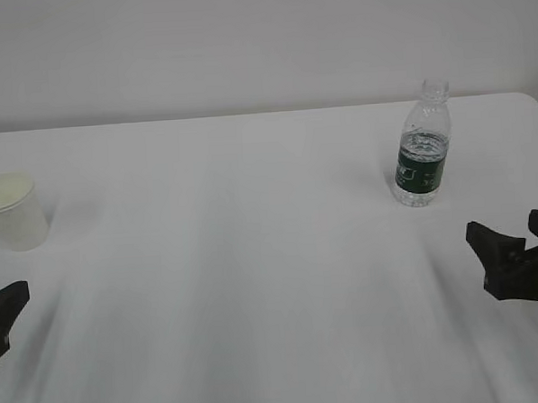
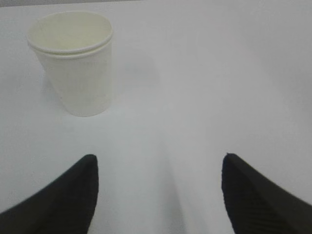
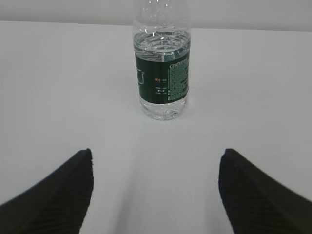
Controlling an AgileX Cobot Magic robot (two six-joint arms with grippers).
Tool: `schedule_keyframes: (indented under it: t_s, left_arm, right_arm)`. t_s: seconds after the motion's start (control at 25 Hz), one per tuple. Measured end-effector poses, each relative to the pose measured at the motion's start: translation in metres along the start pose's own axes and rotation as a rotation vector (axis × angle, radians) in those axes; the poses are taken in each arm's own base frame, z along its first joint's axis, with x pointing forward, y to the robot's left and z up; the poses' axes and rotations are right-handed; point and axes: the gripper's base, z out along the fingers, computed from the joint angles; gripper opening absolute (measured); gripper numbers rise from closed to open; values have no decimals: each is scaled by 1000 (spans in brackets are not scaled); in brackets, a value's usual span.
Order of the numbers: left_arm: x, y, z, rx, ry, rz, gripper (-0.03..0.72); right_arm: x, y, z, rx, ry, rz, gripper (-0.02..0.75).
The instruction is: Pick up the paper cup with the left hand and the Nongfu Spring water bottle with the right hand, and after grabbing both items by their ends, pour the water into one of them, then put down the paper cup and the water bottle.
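Both grippers empty with jaws spread wide for approach: left gripper sits near the cup, upright at table left edge, right gripper lined up on the uncapped upright bottle far right.

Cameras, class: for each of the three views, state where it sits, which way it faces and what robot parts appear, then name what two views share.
Exterior: in front, above table height, slanting down; both pincers at lower edges.
Left wrist: behind the open left pincer, facing the paper cup.
Right wrist: behind the open right pincer, facing the water bottle.
Shared: the cup shows in exterior and left wrist; the bottle in exterior and right wrist.
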Motion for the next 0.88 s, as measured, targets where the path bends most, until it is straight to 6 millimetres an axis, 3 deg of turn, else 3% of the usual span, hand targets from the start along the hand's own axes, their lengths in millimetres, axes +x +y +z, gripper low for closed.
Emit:
schedule_keyframes:
  t_s: [0.88]
  left_arm:
    - [-5, 2, 5, -22, -24, -9, 610]
  right_arm:
    - [-12, 0, 13, -8, -56, -5, 615]
